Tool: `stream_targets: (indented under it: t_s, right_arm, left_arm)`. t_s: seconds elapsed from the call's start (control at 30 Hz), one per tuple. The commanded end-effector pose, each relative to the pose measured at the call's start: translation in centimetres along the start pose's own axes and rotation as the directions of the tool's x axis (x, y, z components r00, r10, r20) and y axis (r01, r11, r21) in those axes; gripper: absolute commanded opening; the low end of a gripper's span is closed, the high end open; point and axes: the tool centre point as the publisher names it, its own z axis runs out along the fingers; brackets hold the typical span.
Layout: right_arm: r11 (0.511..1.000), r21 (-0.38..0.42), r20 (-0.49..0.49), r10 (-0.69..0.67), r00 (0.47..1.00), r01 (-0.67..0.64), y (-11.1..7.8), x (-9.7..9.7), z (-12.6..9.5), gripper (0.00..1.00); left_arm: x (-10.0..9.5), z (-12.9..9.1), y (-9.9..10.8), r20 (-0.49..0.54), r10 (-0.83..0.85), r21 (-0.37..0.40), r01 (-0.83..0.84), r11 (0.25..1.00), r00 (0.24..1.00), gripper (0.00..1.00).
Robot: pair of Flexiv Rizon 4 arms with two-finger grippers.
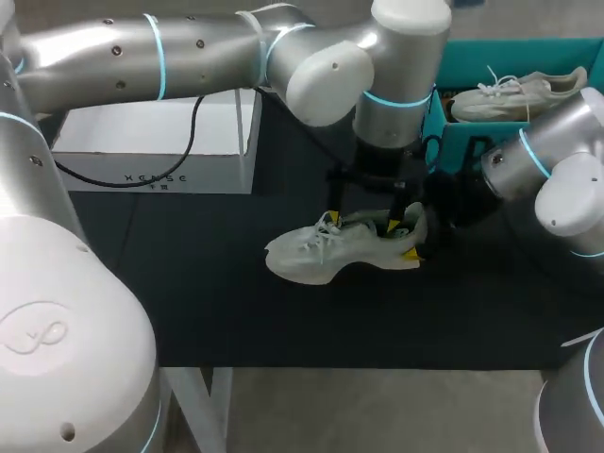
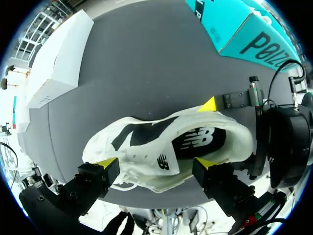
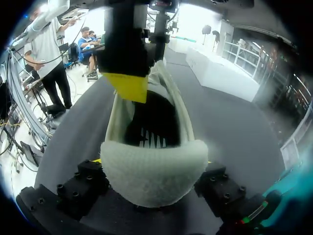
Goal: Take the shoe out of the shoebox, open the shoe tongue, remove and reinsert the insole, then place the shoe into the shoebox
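Shoe [image 1: 321, 255] | insole [image 2: 200, 142] visible left wrist view, partly hidden head view

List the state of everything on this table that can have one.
white shoe: out of the box, standing on its sole on the table
insole: in the white shoe
left gripper: open, fingers spread at the white shoe's opening
right gripper: shut on the white shoe's heel
teal shoebox: open, second shoe inside
white box: closed
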Motion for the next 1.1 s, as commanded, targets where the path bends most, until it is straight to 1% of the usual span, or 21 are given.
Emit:
stream_targets:
  t_s: [0.03, 0.13, 0.23, 0.43, 0.47, 0.5, 0.57, 0.6, 0.67, 0.87, 1.1]
  right_arm:
    - [1.0, 0.004, -0.001, 0.0, 1.0, 0.0, 0.0, -0.1, 0.1, 0.0]
    - [1.0, 0.004, -0.001, 0.0, 1.0, 0.0, 0.0, -0.1, 0.1, 0.0]
    - [1.0, 0.004, -0.001, 0.0, 1.0, 0.0, 0.0, -0.1, 0.1, 0.0]
    - [1.0, 0.004, -0.001, 0.0, 1.0, 0.0, 0.0, -0.1, 0.1, 0.0]
    - [1.0, 0.004, -0.001, 0.0, 1.0, 0.0, 0.0, -0.1, 0.1, 0.0]
    - [1.0, 0.004, -0.001, 0.0, 1.0, 0.0, 0.0, -0.1, 0.1, 0.0]
    - [1.0, 0.004, -0.001, 0.0, 1.0, 0.0, 0.0, -0.1, 0.1, 0.0]
    - [1.0, 0.004, -0.001, 0.0, 1.0, 0.0, 0.0, -0.1, 0.1, 0.0]
    - [1.0, 0.004, -0.001, 0.0, 1.0, 0.0, 0.0, -0.1, 0.1, 0.0]
    - [1.0, 0.004, -0.001, 0.0, 1.0, 0.0, 0.0, -0.1, 0.1, 0.0]
    - [1.0, 0.004, -0.001, 0.0, 1.0, 0.0, 0.0, -0.1, 0.1, 0.0]
  left_arm:
    - [0.3, 0.0, -0.1, 0.062, -0.021, -0.011, 0.022, 1.0, 0.998, 1.0]
    - [-0.2, 0.2, 0.0, 0.115, -0.059, -0.007, 0.06, 0.998, 0.992, 1.0]
    - [-0.7, -0.2, 0.3, 0.154, -0.112, 0.006, 0.112, 0.994, 0.982, 1.0]
    - [-2.7, -1.5, 0.6, 0.171, -0.199, 0.037, 0.196, 0.98, 0.965, 1.0]
    - [-2.9, -1.7, 0.7, 0.171, -0.199, 0.036, 0.196, 0.98, 0.965, 0.97]
    - [-3.3, -1.8, 0.8, 0.173, -0.209, 0.041, 0.205, 0.978, 0.962, 0.66]
    - [-3.8, -1.9, 0.9, 0.178, -0.214, 0.042, 0.21, 0.977, 0.961, 0.2]
    - [-4.1, -1.9, 0.9, 0.17, -0.221, 0.042, 0.217, 0.975, 0.96, 0.0]
    - [-4.5, -2.0, 1.1, 0.133, -0.224, 0.037, 0.221, 0.975, 0.966, 0.0]
    - [-5.2, -2.4, 1.4, -0.054, -0.205, 0.016, 0.206, 0.979, 0.977, 0.0]
    - [-6.3, -2.6, 1.7, -0.276, -0.187, 0.011, 0.197, 0.98, 0.943, 0.0]
